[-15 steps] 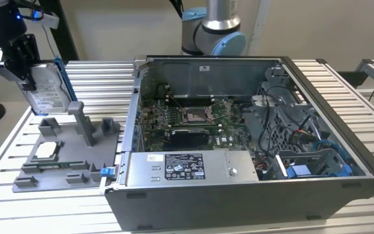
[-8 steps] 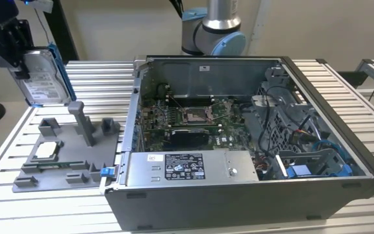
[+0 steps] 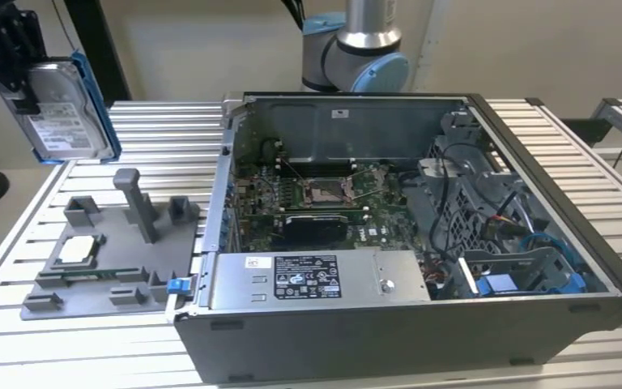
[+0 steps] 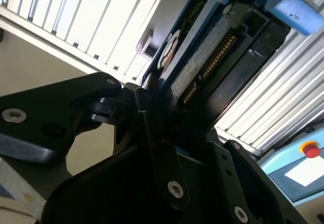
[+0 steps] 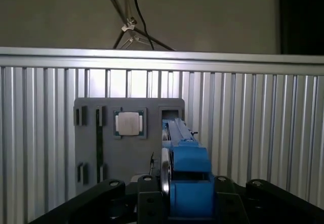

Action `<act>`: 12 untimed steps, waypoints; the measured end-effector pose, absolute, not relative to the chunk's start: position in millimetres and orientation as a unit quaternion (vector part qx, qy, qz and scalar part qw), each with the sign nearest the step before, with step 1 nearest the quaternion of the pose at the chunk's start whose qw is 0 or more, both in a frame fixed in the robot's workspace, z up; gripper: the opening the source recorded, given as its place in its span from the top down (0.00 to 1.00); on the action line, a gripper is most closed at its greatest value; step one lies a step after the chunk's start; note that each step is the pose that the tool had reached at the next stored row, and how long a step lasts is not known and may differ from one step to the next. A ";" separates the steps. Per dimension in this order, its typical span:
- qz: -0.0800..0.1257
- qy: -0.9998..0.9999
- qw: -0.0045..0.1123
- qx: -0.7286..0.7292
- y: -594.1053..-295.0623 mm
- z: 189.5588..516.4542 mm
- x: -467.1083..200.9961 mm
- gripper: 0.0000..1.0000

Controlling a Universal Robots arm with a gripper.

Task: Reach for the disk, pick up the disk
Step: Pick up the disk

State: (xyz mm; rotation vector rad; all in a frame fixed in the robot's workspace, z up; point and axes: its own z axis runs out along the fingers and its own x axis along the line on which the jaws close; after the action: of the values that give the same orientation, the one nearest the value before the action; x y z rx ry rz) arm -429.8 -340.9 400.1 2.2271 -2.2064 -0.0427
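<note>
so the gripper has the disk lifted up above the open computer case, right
No. The gripper does hold the disk lifted, but not above the computer case: the exterior view shows it off to that view's left, over the grey tray.

Plain beige wall [image 3: 203, 49] behind my counter [image 3: 159, 121], its ribbed aluminium slats pale and bright under the light. A black upright post [image 3: 100, 49] stands at the exterior view's left. In the first wrist view, thin cables [image 5: 131, 23] cross the wall, with a dark panel [image 5: 302, 19] well apart from them.
</note>
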 end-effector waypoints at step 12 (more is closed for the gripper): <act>-0.014 -0.704 0.003 0.710 -340.9 425.4 -429.8 1.00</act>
State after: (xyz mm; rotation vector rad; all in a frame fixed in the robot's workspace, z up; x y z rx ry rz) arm -429.8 -340.9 425.4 2.2271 -2.2064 -0.0427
